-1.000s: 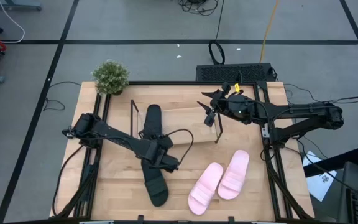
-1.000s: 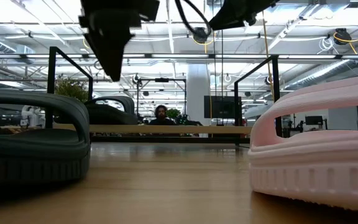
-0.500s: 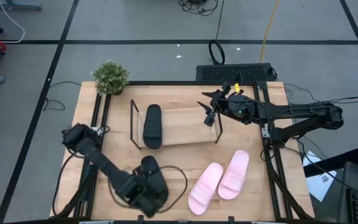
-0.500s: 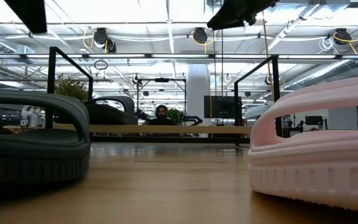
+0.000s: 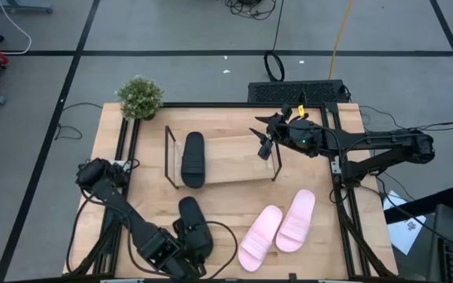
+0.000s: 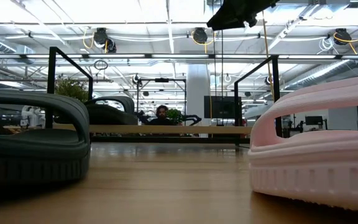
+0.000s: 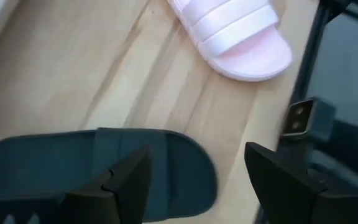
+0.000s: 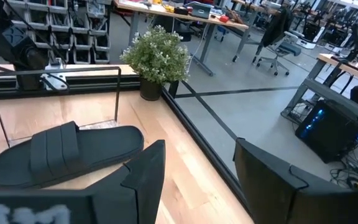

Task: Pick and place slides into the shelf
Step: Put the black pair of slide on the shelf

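Left gripper (image 5: 185, 255) spread wide, empty, poised over the loose matte black slide sandal (image 5: 196, 230) near the table's front edge, in front of the low black-wire shelf with wooden base (image 5: 220, 167). To grip well: lower squarely, straddle the strap, then close. Pale pink pair (image 5: 278, 228) lies beside it. One black slide (image 5: 193, 158) already shelved. Right gripper (image 5: 263, 140) open, idle at the shelf's far end.

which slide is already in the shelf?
One black slide, lying at the left end of the shelf. The other black slide and both pink slides lie on the table in front of it.
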Motion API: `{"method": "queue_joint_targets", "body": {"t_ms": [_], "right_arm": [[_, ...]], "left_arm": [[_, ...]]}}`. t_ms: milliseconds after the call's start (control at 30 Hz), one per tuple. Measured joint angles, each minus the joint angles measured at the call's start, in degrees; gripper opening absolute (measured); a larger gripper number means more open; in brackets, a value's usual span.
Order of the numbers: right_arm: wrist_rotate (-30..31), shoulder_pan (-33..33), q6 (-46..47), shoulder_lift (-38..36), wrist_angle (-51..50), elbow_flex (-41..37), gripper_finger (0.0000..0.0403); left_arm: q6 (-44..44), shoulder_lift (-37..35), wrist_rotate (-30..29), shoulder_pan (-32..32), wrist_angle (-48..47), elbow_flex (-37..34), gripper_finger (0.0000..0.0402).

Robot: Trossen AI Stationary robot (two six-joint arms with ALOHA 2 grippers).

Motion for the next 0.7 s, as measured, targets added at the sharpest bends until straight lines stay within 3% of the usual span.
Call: {"method": "queue_joint_targets", "body": {"t_ms": [133,233,333,467,533,633,700], "right_arm": [[-0.07,-0.02,0.00,0.00,-0.78,0.00,0.0183],[-4.94,-0.03,0.17,0.00,-2.15,0.00,0.0183],[-17.65,0.01,2.84,0.00,-2.50,0.00,0.0183],[-40.42,1.14,7.50,0.30,-2.47,0.00,0.0183],[-46.49,3.89,7.61,0.68,-2.47,0.00,0.0183],[-47.07,11.00,5.29,1.65,-0.96,0.00,0.0183],[-44.02,16.73,3.26,2.74,1.38,0.00,0.0183]], "left_arm": [[-1.28,0.00,0.01,-0.01,-6.75,-0.01,0.0250],[-5.45,0.00,0.02,-0.41,-12.65,0.00,0.0250],[-10.38,0.00,0.06,-1.99,-19.14,-0.01,0.0250],[-20.69,0.00,0.07,-5.13,-27.83,0.00,0.0250],[-26.30,0.00,0.04,-7.01,-31.17,0.00,0.0250],[-34.31,0.00,0.03,-9.81,-34.49,-0.01,0.0250],[-37.87,0.00,-0.17,-11.41,-34.96,-0.04,0.0250]]}}
